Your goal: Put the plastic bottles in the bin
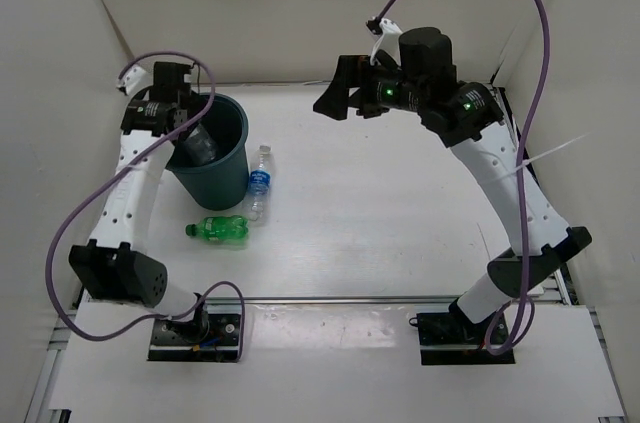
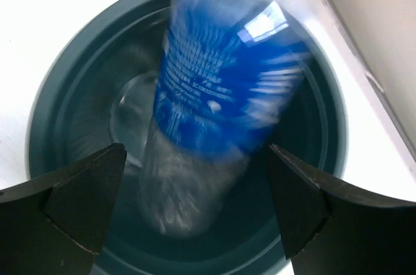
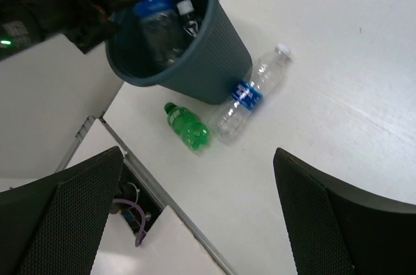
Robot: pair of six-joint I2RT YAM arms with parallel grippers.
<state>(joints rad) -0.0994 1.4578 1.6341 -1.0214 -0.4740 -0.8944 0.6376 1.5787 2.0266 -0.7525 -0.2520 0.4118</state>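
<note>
I see left hand (image 2: pixel 196 158) spread wide over bin (image 1: pixel 225 171), upper left, blurred blue-label bottle (image 2: pixel 221 93) inside rim; right hand (image 3: pixel 198 155) gaping above table (image 1: pixel 390 218), upper centre. Beside bin: green bottle (image 1: pixel 222 229), second labelled bottle (image 1: pixel 260 181).

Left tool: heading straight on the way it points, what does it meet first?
The blurred blue-label bottle right ahead of the left tool, inside the bin; beyond it, probably the bin's floor.
</note>
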